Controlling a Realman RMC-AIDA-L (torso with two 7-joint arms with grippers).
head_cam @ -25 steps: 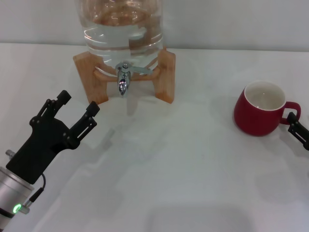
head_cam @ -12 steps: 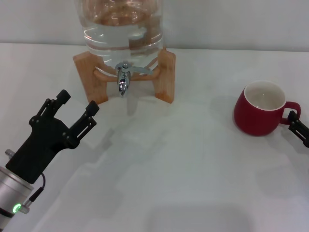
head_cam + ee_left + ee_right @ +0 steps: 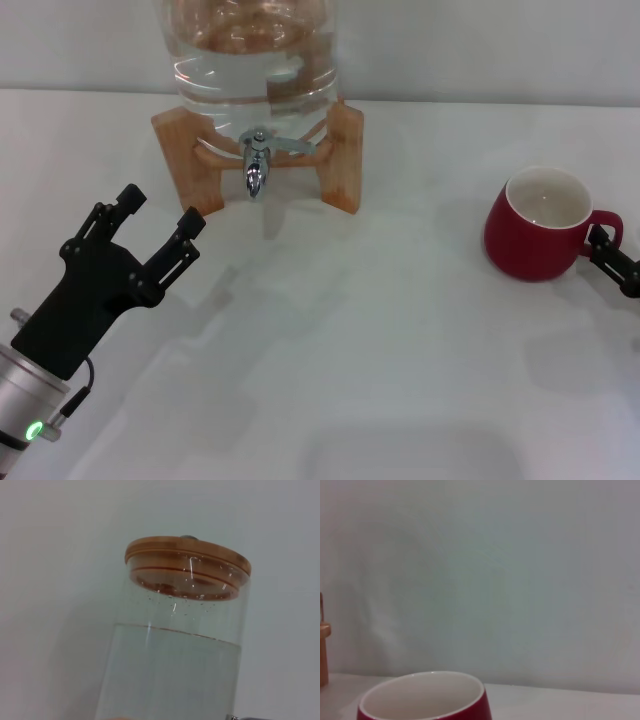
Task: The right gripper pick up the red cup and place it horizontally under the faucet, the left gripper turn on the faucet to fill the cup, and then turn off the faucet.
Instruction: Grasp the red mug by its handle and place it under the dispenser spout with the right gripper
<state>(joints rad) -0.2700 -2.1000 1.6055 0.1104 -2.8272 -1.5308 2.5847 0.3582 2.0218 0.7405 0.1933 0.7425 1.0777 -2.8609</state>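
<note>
right gripper [image 3: 612, 262] at red cup [image 3: 536, 226] handle, cup at our 9 o'clock | jaws: open | left gripper [image 3: 158, 222] jaws spread, far

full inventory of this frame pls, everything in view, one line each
water jug: 1, clear, part-filled, far centre of the table, on the stand
jug lid: 1, wooden, on top of the jug
wooden stand: 1, light brown, under the jug
faucet: 1, chrome, front of the jug, spout down
red cup: 1, dark red with cream inside, upright, right side of the table
table: 1, white
left hand: 1, black, open, near left, apart from the faucet
right hand: 1, black, right edge, at the cup's handle
</note>
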